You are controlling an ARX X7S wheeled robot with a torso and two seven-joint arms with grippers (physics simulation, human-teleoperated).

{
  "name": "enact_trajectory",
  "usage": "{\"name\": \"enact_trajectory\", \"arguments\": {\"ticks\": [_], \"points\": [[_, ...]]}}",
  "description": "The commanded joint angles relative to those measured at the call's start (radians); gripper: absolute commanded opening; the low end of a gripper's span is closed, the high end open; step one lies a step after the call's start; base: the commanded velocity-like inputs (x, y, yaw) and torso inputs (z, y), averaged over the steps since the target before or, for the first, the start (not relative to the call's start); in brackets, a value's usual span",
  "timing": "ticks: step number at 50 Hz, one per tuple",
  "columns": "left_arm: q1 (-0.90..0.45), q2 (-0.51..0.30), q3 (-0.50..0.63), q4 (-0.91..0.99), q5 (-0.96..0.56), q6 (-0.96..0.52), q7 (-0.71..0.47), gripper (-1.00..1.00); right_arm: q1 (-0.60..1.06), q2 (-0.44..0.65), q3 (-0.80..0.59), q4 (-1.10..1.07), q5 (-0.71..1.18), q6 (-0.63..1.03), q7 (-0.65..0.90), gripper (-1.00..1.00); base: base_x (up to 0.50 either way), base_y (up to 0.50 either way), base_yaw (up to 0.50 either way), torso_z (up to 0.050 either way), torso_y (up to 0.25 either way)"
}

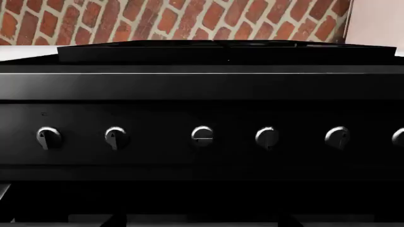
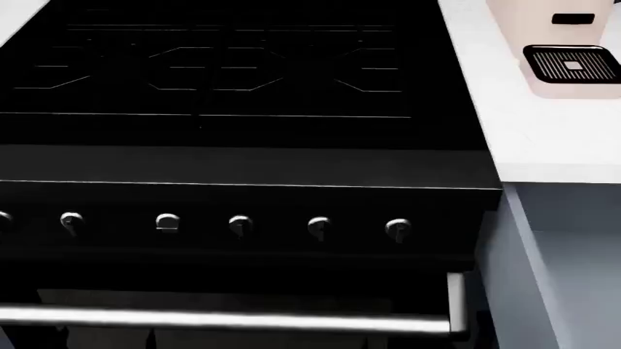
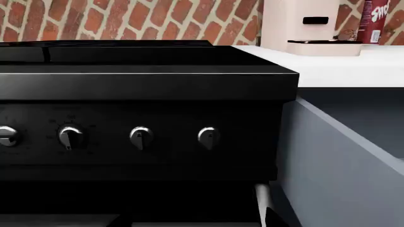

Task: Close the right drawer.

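Nearest the head camera runs the long steel bar handle (image 2: pixel 223 318) of the black oven (image 2: pixel 243 203), crossing the foot of that view below a row of silver knobs (image 2: pixel 241 225) on the dark control panel. Above the panel lies the black cooktop (image 2: pixel 233 65) with its grates. The right drawer (image 3: pixel 334 165) stands pulled out just beside the oven's right flank, below the front edge of the white bench (image 2: pixel 505 123) — its slate blue-grey side wall shows large in the right wrist view, with the hollow inside behind it, and in the head view it shows as a pale grey-blue wall (image 2: pixel 543 276) under the bench's front edge. Its front panel and handle lie outside every picture. Toward the bench's back right corner sits a cream appliance (image 3: pixel 300 23) with a dark grille tray (image 2: pixel 572 65), and a red container (image 3: pixel 373 21) stands just beside it against the red brick wall (image 1: pixel 189 21). The left wrist view faces the oven's knob row squarely. The dark tips of both arms' jaws appear at the foot of the wrist views — they are spread apart.
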Motion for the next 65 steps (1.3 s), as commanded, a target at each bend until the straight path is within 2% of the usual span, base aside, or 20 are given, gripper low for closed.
{"name": "enact_trajectory", "arguments": {"ticks": [1, 5, 9, 14, 16, 21, 24, 27, 29, 31, 32, 33, 36, 37, 38, 45, 48, 57, 65], "points": [[0.017, -0.021, 0.032, -0.003, 0.035, -0.024, -0.037, 1.0, 0.008, 0.004, -0.013, 0.017, -0.019, -0.035, 0.13, 1.0, 0.0, 0.0, 0.0, 0.0, 0.0], [0.041, -0.042, 0.058, 0.073, 0.029, -0.023, -0.036, 1.0, 0.005, 0.019, -0.027, -0.022, 0.031, 0.061, 0.197, 1.0, 0.0, 0.0, 0.0, 0.0, 0.0], [0.07, -0.051, 0.091, 0.147, 0.015, -0.022, -0.021, 1.0, -0.004, 0.047, -0.059, -0.018, 0.023, 0.0, 0.185, 1.0, 0.0, 0.0, 0.0, 0.0, 0.0], [0.039, -0.055, 0.108, 0.078, 0.003, 0.007, -0.026, 1.0, 0.033, 0.059, -0.083, 0.026, -0.025, -0.041, 0.225, 1.0, 0.0, 0.0, 0.0, 0.0, 0.0], [0.039, -0.062, 0.114, 0.085, -0.001, 0.013, -0.025, 1.0, 0.047, 0.056, -0.075, 0.024, 0.017, -0.008, 0.212, 1.0, 0.0, 0.0, 0.0, 0.0, 0.0], [0.052, -0.084, 0.125, 0.262, -0.007, -0.009, -0.02, 1.0, 0.028, 0.071, -0.083, -0.146, 0.03, 0.05, 0.219, 1.0, 0.0, 0.0, 0.0, 0.0, 0.0], [0.026, -0.094, 0.123, 0.442, -0.012, -0.084, -0.021, 1.0, 0.027, 0.09, -0.085, -0.315, -0.001, 0.108, 0.239, 1.0, 0.0, 0.0, 0.0, 0.0, 0.0], [-0.055, -0.091, 0.12, 0.71, -0.039, -0.274, -0.025, 1.0, 0.059, 0.108, -0.07, -0.532, 0.007, 0.221, 0.238, 1.0, 0.0, 0.0, 0.0, 0.0, 0.0], [-0.083, -0.088, 0.115, 0.776, -0.055, -0.327, -0.032, 1.0, 0.072, 0.113, -0.066, -0.58, 0.012, 0.25, 0.241, 1.0, 0.0, 0.0, 0.0, 0.0, 0.0], [-0.201, -0.073, 0.106, 1.003, -0.107, -0.534, -0.045, 1.0, 0.138, 0.136, -0.071, -0.767, -0.011, 0.376, 0.234, 1.0, 0.0, 0.0, 0.0, 0.0, 0.0], [-0.244, -0.086, 0.109, 1.047, -0.142, -0.578, -0.068, 1.0, 0.166, 0.141, -0.074, -0.817, -0.011, 0.417, 0.229, 1.0, 0.0, 0.0, 0.0, 0.0, 0.0], [-0.265, -0.133, 0.126, 1.047, -0.191, -0.573, -0.126, 1.0, 0.177, 0.143, -0.078, -0.837, -0.008, 0.435, 0.225, 1.0, 0.0, 0.0, 0.0, 0.0, 0.0], [-0.475, -0.545, 0.33, 1.047, -0.559, -0.458, -0.576, 1.0, 0.225, 0.146, -0.09, -0.915, -0.01, 0.493, 0.22, 1.0, 0.0, 0.0, 0.0, 0.0, 0.0], [-0.538, -0.637, 0.42, 1.047, -0.603, -0.407, -0.726, 1.0, 0.229, 0.147, -0.095, -0.932, -0.017, 0.499, 0.225, 1.0, 0.0, 0.0, 0.0, 0.0, 0.0], [-0.562, -0.672, 0.466, 1.047, -0.616, -0.38, -0.79, 1.0, 0.225, 0.147, -0.099, -0.937, -0.017, 0.496, 0.226, 1.0, 0.0, 0.0, 0.0, 0.0, 0.0], [-0.661, -0.781, 0.655, 1.046, -0.612, -0.279, -0.902, 1.0, 0.205, 0.15, -0.134, -0.973, -0.051, 0.427, 0.25, 1.0, 0.0, 0.0, 0.0, 0.0, 0.0], [-0.683, -0.8, 0.709, 1.043, -0.603, -0.256, -0.927, 1.0, 0.193, 0.152, -0.154, -0.954, -0.061, 0.394, 0.257, 1.0, 0.0, 0.0, 0.0, 0.0, 0.0], [-0.669, -0.806, 0.755, 1.031, -0.588, -0.218, -0.929, 1.0, 0.171, 0.16, -0.165, -0.934, -0.054, 0.348, 0.269, 1.0, 0.0, 0.0, -0.03, 0.0, 0.0], [-0.67, -0.818, 0.761, 1.022, -0.585, -0.199, -0.93, 1.0, 0.157, 0.17, -0.169, -0.939, -0.065, 0.312, 0.285, 1.0, -0.05, 0.0, -0.5, 0.0, 0.0]]}}
